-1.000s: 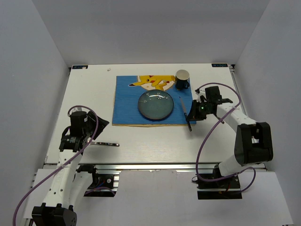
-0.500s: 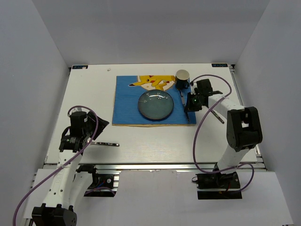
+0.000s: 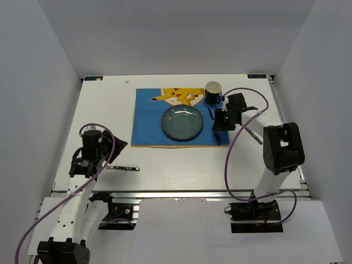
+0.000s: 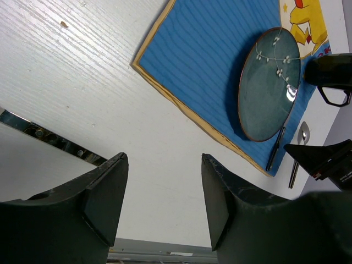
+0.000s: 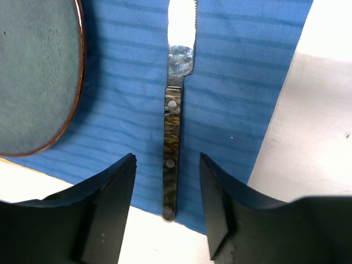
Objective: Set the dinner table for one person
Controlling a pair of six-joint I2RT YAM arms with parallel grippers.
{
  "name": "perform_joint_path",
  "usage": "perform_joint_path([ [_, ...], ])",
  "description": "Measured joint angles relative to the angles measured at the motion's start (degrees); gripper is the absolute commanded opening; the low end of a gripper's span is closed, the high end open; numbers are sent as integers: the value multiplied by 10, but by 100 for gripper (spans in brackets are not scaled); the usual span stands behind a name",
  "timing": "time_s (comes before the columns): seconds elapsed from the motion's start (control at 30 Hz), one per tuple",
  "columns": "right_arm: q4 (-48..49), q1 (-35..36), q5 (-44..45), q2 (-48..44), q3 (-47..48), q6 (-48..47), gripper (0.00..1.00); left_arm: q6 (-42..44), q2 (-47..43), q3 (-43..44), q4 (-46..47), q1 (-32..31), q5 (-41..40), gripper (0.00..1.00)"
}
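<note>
The white dinner table (image 3: 107, 113) carries a blue placemat (image 3: 148, 118) with a blue plate (image 3: 182, 122) and a dark mug (image 3: 213, 92). A knife (image 3: 215, 131) lies on the mat just right of the plate. My right gripper (image 3: 220, 122) hovers open over it. In the right wrist view the knife's dark handle (image 5: 171, 159) lies between the spread fingers (image 5: 110, 209), untouched, with the plate (image 5: 36, 71) on the left. A fork (image 3: 124, 168) lies on the table by my left gripper (image 3: 104, 159), which is open and empty (image 4: 163, 165).
A spoon (image 3: 253, 135) lies on the bare table right of the mat, partly under my right forearm; it also shows in the left wrist view (image 4: 300, 148). The metal rail (image 3: 181, 195) runs along the front edge. White walls close in three sides.
My right gripper has moved back and lower over the knife on the mat. More of the spoon has come into view. The left arm has not moved.
</note>
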Motion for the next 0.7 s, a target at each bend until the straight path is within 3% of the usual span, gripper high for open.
perform_joint_path([
  [0.17,-3,0,1,-26,-11,-46,60,0,-4,0,0,0,0,66],
  [0.3,-31,-10,-34,-88,-26,-169,58,0,-18,0,1,0,1,66],
  [0.43,-82,-58,-94,-143,-26,-310,76,-1,-35,-1,4,0,5,66],
  [0.7,-131,-174,-94,-113,-26,-492,78,-2,-36,-12,19,0,16,66],
])
